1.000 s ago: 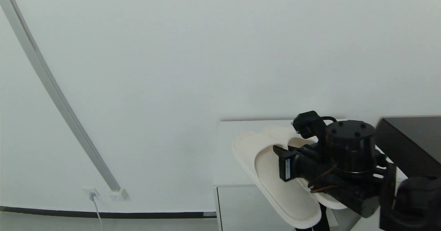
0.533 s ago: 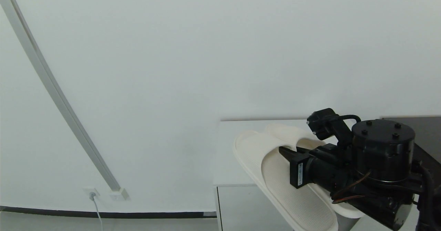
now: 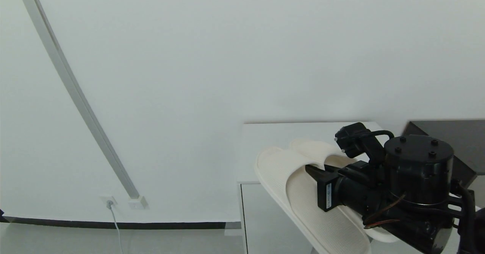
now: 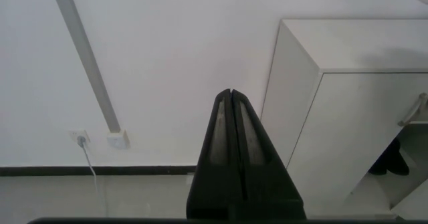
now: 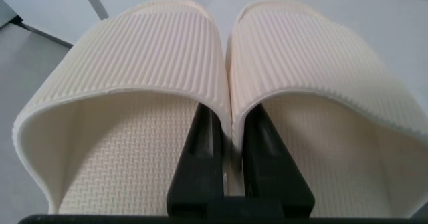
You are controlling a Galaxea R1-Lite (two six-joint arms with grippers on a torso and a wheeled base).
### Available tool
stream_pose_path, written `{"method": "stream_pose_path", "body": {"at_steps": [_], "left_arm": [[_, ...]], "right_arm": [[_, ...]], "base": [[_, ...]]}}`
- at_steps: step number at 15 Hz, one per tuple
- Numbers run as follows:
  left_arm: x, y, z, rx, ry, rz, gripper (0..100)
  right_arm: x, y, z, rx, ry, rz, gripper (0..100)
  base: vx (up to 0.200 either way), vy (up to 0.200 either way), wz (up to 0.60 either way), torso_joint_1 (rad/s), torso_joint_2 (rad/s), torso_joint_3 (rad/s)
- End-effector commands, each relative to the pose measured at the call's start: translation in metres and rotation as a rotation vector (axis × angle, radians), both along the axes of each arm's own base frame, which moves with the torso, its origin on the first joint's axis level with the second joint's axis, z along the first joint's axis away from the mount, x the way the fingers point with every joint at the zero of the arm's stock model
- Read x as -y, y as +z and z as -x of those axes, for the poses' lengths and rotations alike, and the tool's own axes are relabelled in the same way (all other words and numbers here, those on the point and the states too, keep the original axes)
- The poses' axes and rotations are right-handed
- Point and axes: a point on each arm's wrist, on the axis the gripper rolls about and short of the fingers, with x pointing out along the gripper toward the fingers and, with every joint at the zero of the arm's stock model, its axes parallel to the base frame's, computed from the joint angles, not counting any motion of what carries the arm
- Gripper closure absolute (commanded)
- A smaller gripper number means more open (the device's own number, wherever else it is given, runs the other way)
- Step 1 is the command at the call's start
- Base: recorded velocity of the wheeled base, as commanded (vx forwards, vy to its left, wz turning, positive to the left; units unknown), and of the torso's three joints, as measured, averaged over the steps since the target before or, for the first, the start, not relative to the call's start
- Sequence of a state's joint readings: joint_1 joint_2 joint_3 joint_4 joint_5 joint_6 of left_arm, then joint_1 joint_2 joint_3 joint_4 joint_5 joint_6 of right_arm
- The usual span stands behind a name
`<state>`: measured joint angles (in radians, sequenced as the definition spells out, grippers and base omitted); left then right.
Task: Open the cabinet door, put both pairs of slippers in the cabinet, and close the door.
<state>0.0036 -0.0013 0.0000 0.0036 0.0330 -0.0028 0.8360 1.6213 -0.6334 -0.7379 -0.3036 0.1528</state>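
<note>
- A white wall [image 3: 242, 57] fills the background; the cabinet [image 3: 273, 151] stands low and right of centre in the head view.
- My right gripper [image 5: 231, 127] is clamped on the slippers [image 3: 318, 220], pinching their inner strap walls together and holding them in the air before the cabinet, lower right.
- My left gripper [image 4: 231, 100] is closed on nothing.
- My judgement is that one pair is lifted and the other is stowed. Whether the door is open I cannot tell.
- The long axis runs upper left to lower right, with the toes up-left, away from my wrist.

Slippers [image 5: 160, 57] cream w/ ribbed straps, cross-hatch insoles; cabinet [image 4: 348, 117] white; right tool [image 5: 231, 127] black.
</note>
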Motion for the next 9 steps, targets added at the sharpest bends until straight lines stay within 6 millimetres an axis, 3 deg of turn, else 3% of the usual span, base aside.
{"method": "stream_pose_path", "body": {"at_steps": [1, 9], "left_arm": [[0.0, -0.0001, -0.0001, -0.002, 0.002, 0.0, 100], [0.0, 0.0001, -0.0001, -0.001, 0.002, 0.0, 100]], "right_arm": [[-0.0016, -0.0029, -0.0009, -0.006, 0.0, 0.009, 100], [-0.0025, -0.006, -0.0024, -0.011, -0.005, 0.018, 100]], "base": [[-0.2, 0.0, 0.0, -0.002, 0.0, 0.007], [0.0, 0.0, 0.0, 0.0, 0.0, 0.0]]}}
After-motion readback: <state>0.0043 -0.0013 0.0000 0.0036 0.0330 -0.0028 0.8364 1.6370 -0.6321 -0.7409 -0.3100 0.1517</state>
